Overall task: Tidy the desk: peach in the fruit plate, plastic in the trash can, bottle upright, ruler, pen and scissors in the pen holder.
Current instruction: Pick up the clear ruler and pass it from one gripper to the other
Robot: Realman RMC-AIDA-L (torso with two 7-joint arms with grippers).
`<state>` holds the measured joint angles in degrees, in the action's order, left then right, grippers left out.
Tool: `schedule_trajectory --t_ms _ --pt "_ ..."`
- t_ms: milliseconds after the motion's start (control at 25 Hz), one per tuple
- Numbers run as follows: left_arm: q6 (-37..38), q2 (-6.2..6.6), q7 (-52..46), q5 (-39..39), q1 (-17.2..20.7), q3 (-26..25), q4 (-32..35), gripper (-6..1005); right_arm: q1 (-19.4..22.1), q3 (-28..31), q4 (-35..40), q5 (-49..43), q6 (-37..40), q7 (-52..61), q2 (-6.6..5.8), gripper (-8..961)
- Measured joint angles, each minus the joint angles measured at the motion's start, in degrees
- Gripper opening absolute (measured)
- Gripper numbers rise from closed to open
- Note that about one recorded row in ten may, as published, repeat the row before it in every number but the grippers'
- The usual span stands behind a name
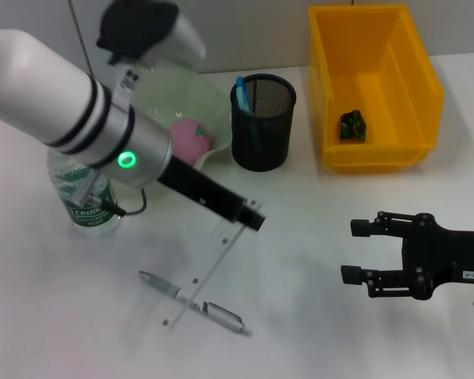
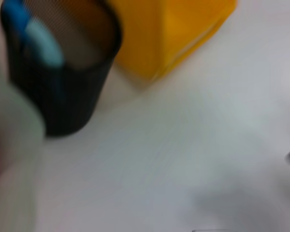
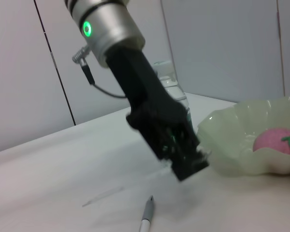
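Bright, even overhead light; soft faint shadows fall on the white table (image 1: 316,316) under the left arm (image 1: 79,118) and beside the pen (image 1: 191,302). Left wrist view is heavily blurred, pen holder (image 2: 58,72) and yellow bin (image 2: 169,34) smeared. Head and right wrist views are fairly sharp.

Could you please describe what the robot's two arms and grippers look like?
The left arm is white with black bands, a silver wrist bearing a green lit ring, a thin black cable and a black left gripper. The right gripper is black, two-fingered, with a small white label.
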<state>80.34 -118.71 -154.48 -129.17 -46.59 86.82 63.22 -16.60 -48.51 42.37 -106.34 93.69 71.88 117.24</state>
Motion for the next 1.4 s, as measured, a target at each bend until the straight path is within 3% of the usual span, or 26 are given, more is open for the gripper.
schedule_trajectory --t_ms 440,840,1240,1400 --pt "-0.3 0.11 12.9 16.9 4.8 -11.6 -2.3 389 0.3 0.7 0.0 0.0 0.0 0.8 -0.01 789" --pt "-0.5 0.15 32.2 37.7 9.1 -19.4 -14.8 389 0.3 0.7 -0.1 0.0 0.0 1.4 -0.04 789" --pt "-0.5 -0.39 60.1 59.4 13.0 -16.4 -30.5 389 -0.2 0.5 -2.4 0.0 -1.1 1.1 0.14 789" --pt "-0.5 -0.4 63.3 61.9 13.5 -15.2 -31.7 389 -0.6 0.4 -3.4 0.0 -1.6 1.0 0.21 789"
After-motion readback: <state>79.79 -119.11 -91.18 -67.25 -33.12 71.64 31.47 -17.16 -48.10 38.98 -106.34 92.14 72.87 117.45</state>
